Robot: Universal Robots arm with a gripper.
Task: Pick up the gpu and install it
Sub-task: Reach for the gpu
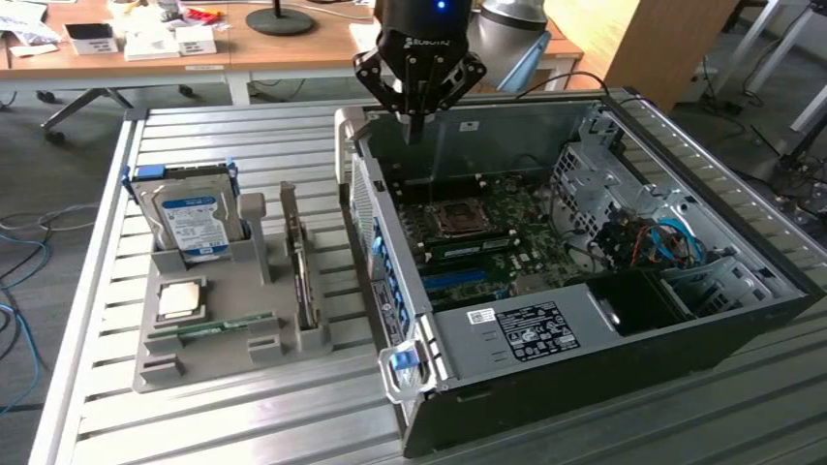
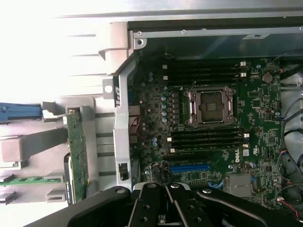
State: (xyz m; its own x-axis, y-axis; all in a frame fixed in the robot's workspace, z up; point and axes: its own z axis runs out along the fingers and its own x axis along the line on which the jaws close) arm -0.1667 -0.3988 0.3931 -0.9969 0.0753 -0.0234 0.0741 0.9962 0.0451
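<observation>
Now | hand (image 1: 411, 134) closed (over case (image 1: 517, 126)) | gpu (image 1: 300, 262) racked, wall (image 1: 368, 208) apparently between

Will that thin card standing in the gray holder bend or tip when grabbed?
The gpu looks like a thin circuit board: likely stiff and light. Standing on edge in the gray holder, it may tip if pushed sideways.

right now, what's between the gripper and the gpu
The computer case's side wall stands between the gripper and the gpu, which sits upright in its grey holder, as the exterior view shows.
</observation>
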